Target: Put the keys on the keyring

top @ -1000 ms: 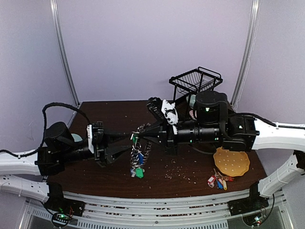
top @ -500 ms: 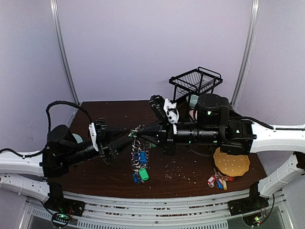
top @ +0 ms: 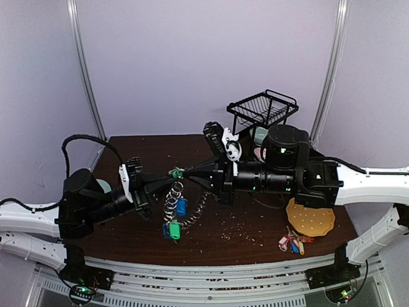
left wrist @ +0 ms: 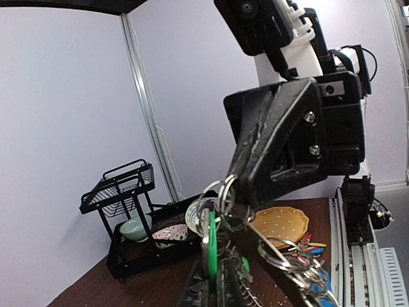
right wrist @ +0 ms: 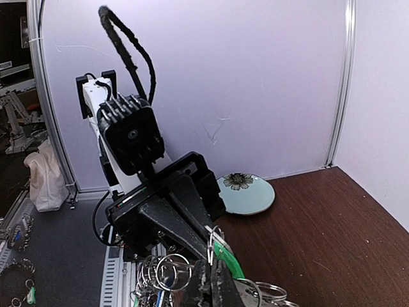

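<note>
Above the table, the left gripper and right gripper meet tip to tip. The left is pinched on a green key standing upright in its wrist view. The right is clamped on the keyring, whose bunch hangs lengthwise straight down toward the table.

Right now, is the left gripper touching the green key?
Touching. The left wrist view shows the green key clamped edge-on between the fingers of the left gripper, with no gap on either side.

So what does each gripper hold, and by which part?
Left fingers pinch a green key by its tag; right fingers pinch the keyring at its top loops.
</note>
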Robot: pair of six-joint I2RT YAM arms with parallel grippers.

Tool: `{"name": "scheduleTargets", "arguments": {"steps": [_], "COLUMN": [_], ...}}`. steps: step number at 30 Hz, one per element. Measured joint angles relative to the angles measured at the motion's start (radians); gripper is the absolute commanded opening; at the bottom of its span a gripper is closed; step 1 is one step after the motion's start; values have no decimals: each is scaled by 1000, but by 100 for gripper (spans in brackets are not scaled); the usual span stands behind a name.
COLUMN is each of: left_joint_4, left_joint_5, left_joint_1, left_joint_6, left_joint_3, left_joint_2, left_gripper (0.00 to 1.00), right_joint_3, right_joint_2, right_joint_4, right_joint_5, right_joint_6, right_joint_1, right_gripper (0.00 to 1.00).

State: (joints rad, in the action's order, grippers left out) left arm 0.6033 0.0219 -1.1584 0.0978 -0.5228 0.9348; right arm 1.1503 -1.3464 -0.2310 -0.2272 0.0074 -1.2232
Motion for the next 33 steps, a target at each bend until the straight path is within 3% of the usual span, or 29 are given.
{"name": "scheduleTargets", "arguments": {"steps": [3, 12, 19, 23, 25, 28, 31, 33], "left_joint_4": [6, 117, 166, 129, 82, 10, -82, -131], "left_joint_5": [-77, -500, -557, -529, -498, -445, -363, -296], "left_joint_1": [-43, -233, -245, -245, -251, -250, -223, -191], "left_joint_6": [25, 266, 327, 321, 300, 265, 220, 179], "left_joint_3": [8, 21, 33, 23, 24, 51, 72, 67], "left_joint_2": [0, 100, 117, 126, 119, 37, -118, -218], "left_gripper": [0, 0, 0, 50, 60, 67, 65, 44], "right_joint_3": [-21, -90, -111, -111, -111, -111, -112, -113], "right_joint_2": [0, 0, -14, -43, -45, -39, -33, -32], "right_joint_4": [-45, -180, -241, -281, -302, -330, -341, -347], "right_joint_5": [41, 179, 205, 194, 192, 169, 127, 84], "right_joint_6": [25, 96, 108, 110, 104, 93, 76, 66], "right_joint_1": [0, -5, 0, 5, 14, 32, 44, 49], "right_gripper": [0, 0, 0, 0, 0, 0, 0, 0]}}
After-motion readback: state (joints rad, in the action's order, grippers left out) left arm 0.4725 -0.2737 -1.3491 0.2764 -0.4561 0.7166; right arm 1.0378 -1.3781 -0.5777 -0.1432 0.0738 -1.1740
